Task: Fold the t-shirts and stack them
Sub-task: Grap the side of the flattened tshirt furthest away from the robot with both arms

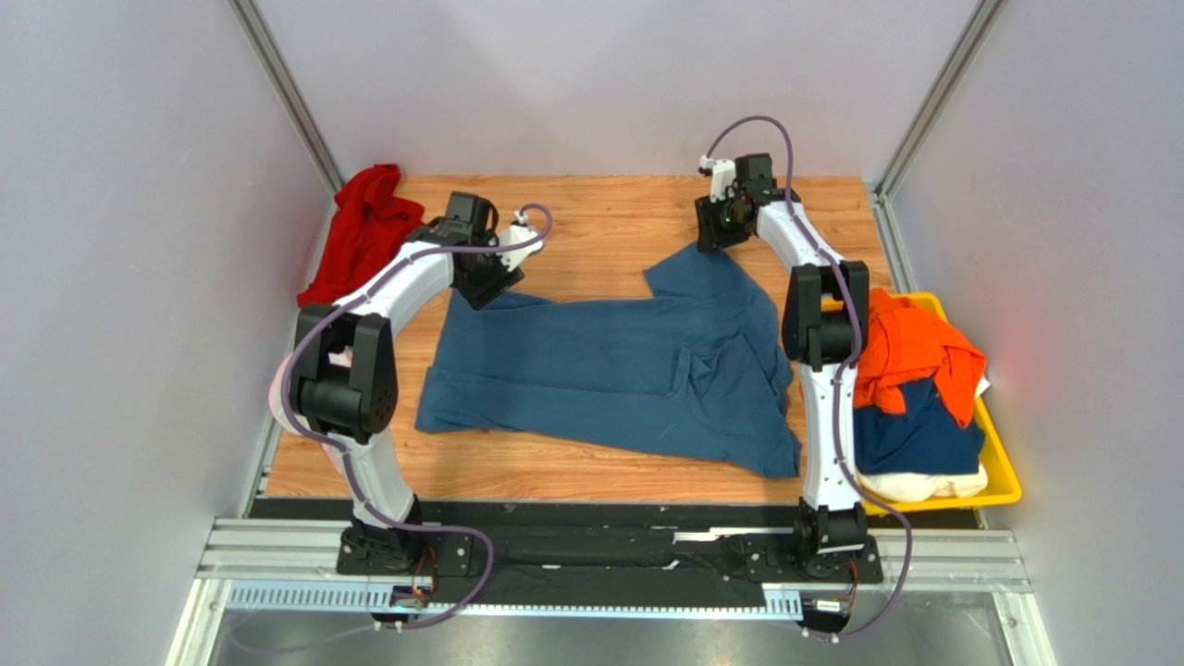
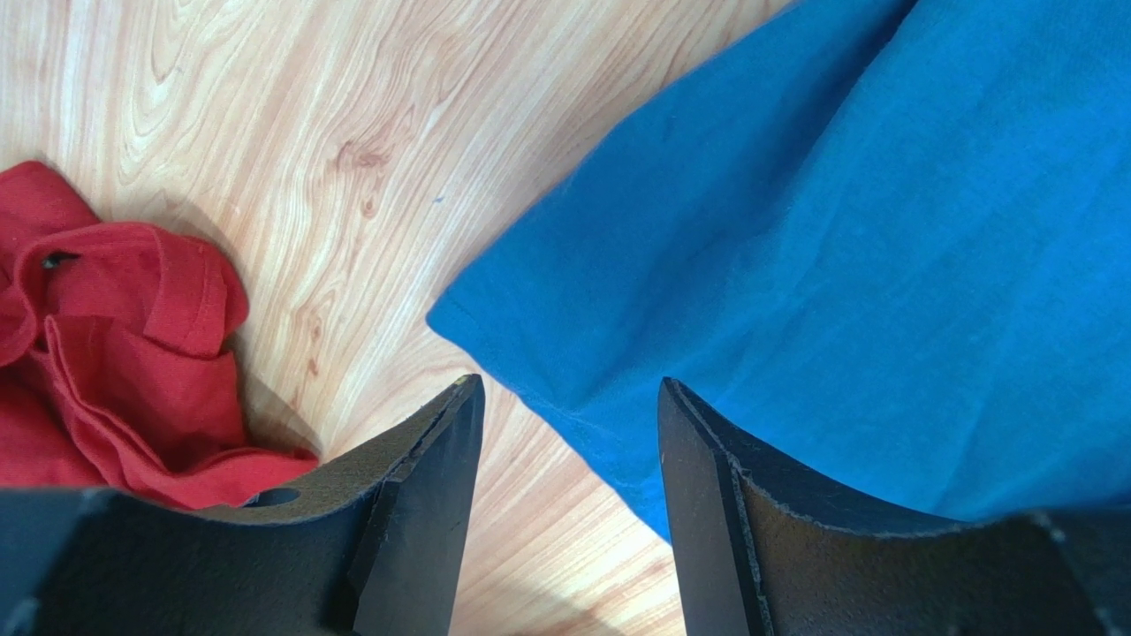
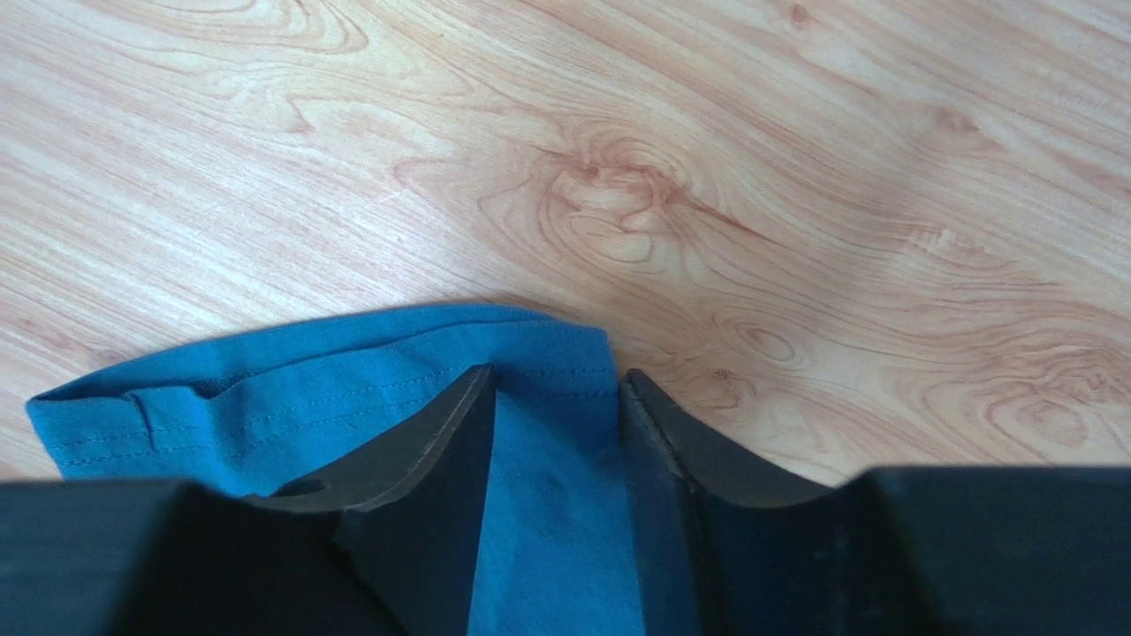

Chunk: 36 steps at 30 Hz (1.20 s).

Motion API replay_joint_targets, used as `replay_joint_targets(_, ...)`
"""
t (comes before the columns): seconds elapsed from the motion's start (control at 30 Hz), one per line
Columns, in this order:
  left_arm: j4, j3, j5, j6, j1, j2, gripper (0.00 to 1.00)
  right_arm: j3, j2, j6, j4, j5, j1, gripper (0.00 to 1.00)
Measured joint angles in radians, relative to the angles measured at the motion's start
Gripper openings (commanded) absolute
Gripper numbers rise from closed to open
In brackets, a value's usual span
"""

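A large slate-blue t-shirt (image 1: 598, 368) lies spread across the middle of the wooden table. My left gripper (image 1: 487, 285) is open over its far left corner. In the left wrist view the gripper (image 2: 568, 398) straddles the shirt's edge (image 2: 863, 239) and bare wood. My right gripper (image 1: 716, 239) is at the shirt's far right sleeve. In the right wrist view this gripper (image 3: 558, 384) is open, with the hemmed blue cloth (image 3: 266, 398) lying between its fingers. An orange shirt (image 1: 910, 347), a navy one (image 1: 910, 430) and a cream one (image 1: 917, 486) are piled at the right.
The piled shirts sit in a yellow bin (image 1: 1004, 472) at the table's right edge. A crumpled red shirt (image 1: 364, 229) lies at the back left corner, and it also shows in the left wrist view (image 2: 120, 358). Grey walls enclose the table on three sides.
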Motion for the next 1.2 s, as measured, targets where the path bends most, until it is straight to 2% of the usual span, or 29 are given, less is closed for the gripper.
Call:
replay_joint_targets(0.07, 0.004, -0.001, -0.002, 0.003, 0.005, 0.004, 0.6, 0.0, 0.0, 0.002, 0.0, -0.004, 0.0, 0.28)
replay_joint_targets(0.1, 0.007, -0.001, -0.003, 0.004, 0.006, 0.007, 0.6, 0.0, 0.0, 0.002, 0.0, -0.006, 0.0, 0.18)
replay_joint_targets(0.2, 0.012, -0.001, -0.003, 0.008, 0.015, 0.025, 0.6, 0.0, 0.0, 0.001, -0.003, -0.009, 0.0, 0.0)
replay_joint_targets(0.33, -0.007, 0.041, 0.003, 0.019, 0.036, 0.071, 0.6, -0.003, 0.0, -0.002, -0.008, -0.012, 0.0, 0.0)
replay_joint_targets(0.7, -0.154, 0.377, 0.101, 0.069, 0.11, 0.258, 0.58, -0.119, -0.069, -0.026, -0.009, -0.016, 0.0, 0.0)
replay_joint_targets(1.2, -0.306, 0.397, 0.169, 0.161, 0.185, 0.33, 0.56, -0.177, -0.151, -0.062, -0.032, 0.001, 0.0, 0.0)
